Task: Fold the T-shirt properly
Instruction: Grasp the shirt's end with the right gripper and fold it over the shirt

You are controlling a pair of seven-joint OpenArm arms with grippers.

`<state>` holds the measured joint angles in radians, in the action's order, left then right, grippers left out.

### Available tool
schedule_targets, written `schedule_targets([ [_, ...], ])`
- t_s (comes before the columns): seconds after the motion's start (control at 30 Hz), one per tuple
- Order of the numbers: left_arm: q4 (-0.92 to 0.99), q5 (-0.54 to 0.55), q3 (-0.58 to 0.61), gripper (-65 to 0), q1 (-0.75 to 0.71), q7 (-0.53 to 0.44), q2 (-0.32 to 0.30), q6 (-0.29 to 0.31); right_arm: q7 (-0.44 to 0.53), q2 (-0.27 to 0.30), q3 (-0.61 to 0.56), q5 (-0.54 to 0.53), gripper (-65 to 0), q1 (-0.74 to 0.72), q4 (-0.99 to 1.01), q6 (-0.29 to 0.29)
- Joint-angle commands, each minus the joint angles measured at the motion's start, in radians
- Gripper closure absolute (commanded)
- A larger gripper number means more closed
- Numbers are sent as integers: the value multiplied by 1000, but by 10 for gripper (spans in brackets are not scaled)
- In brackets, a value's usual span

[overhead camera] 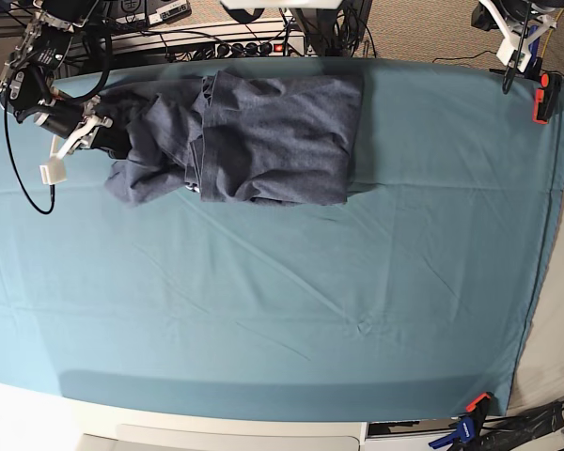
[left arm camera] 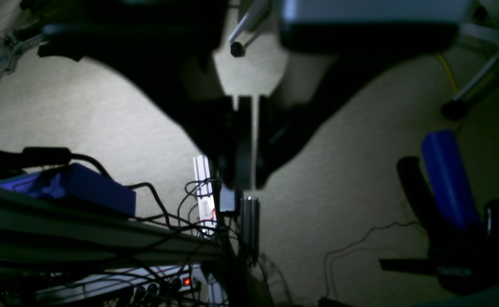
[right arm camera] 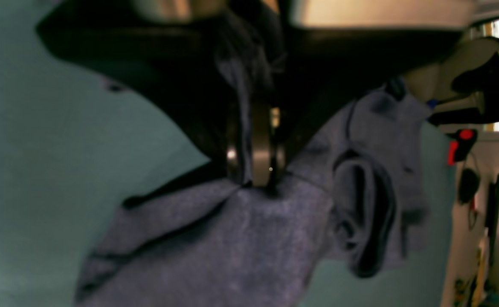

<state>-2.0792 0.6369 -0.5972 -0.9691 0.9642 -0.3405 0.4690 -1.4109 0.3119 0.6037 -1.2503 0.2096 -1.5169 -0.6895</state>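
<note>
The slate-blue T-shirt [overhead camera: 263, 136] lies crumpled along the far left part of the teal-covered table [overhead camera: 291, 301], with its left portion bunched in folds. My right gripper [overhead camera: 96, 128] is at the shirt's left end and is shut on a pinch of its fabric. The right wrist view shows the T-shirt [right arm camera: 241, 238] running up between the closed fingers of that gripper [right arm camera: 253, 179]. My left gripper [overhead camera: 513, 58] hangs beyond the table's far right corner. In the left wrist view this gripper [left arm camera: 245, 185] is shut and holds nothing, over the carpet.
An orange clamp [overhead camera: 545, 96] grips the table's right edge, and more clamps [overhead camera: 470, 418] sit at the front right corner. A power strip and cables [overhead camera: 235, 45] run behind the far edge. Below the left gripper are a blue box [left arm camera: 74, 187], wires and chair legs [left arm camera: 480, 81].
</note>
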Motion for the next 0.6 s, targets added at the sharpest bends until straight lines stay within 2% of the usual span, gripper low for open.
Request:
schedule_targets([
  [0.0, -11, 6, -7, 0, -14, -11, -8, 3, 15, 3, 4, -51, 0, -3, -44, -9],
  [0.17, -11, 6, -7, 0, -14, -11, -8, 3, 15, -96, -4, -51, 0, 53, -248, -9],
  [0.3, -11, 6, -7, 0, -14, -11, -8, 3, 28, -172, -65, -32, 0, 122, -432, -9],
  [0.43, -11, 6, -7, 0, -14, -11, -9, 3, 108, -231, -153, 91, 0, 156, -563, -9],
  [0.57, -11, 6, -7, 0, -13, -14, -9, 3, 213, -267, -244, 224, 0, 153, -595, -9],
])
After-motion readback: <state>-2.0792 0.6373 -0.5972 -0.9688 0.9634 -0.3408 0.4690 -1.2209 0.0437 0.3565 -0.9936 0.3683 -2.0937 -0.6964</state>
